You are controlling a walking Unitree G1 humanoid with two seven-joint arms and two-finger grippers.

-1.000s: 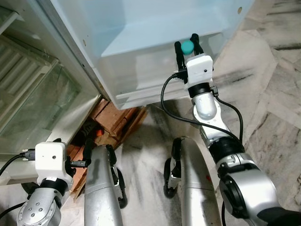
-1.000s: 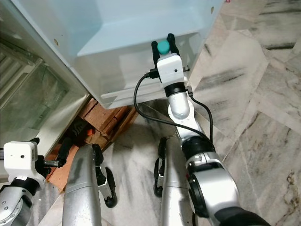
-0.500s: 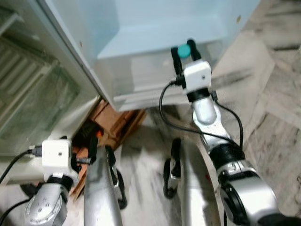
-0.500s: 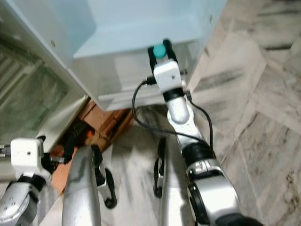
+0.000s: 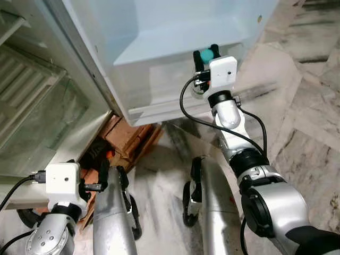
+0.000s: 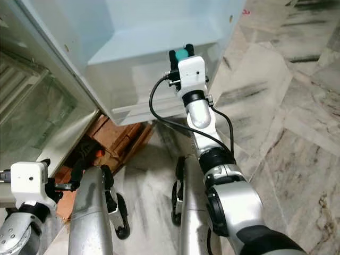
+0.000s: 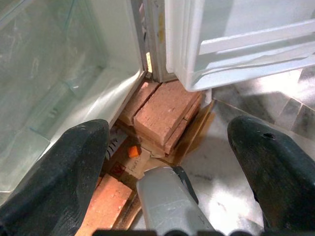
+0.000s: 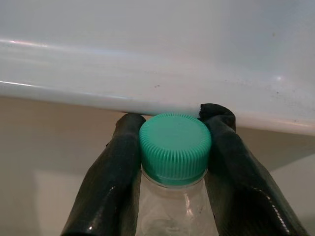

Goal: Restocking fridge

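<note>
Up against the rim of the fridge door shelf (image 5: 175,50), I am holding a clear bottle (image 8: 172,211) by its neck, my right gripper (image 5: 206,55) pinching it just under the green cap (image 8: 175,147), one black finger pressing on each side. From my head the cap is showing as a small green spot (image 6: 182,53) between the fingertips, level with the shelf's front edge, and the pale shelf wall is running right behind it in the wrist view. My right arm is reaching forward and up from the shoulder, with a black cable (image 5: 192,119) looping beside it. Lower down, my left gripper (image 7: 167,162) is hanging beside my leg, its fingers (image 7: 59,177) standing spread wide apart with nothing between them. Past those fingers I am seeing red bricks (image 7: 165,108) stacked under the fridge, lying beside the bottom corner of the open door (image 7: 236,44). To my left the fridge body (image 5: 42,106) is standing open, with a glass shelf (image 5: 48,119) showing inside. Grey-veined marble floor (image 5: 303,106) is spreading out around my two silver legs.
</note>
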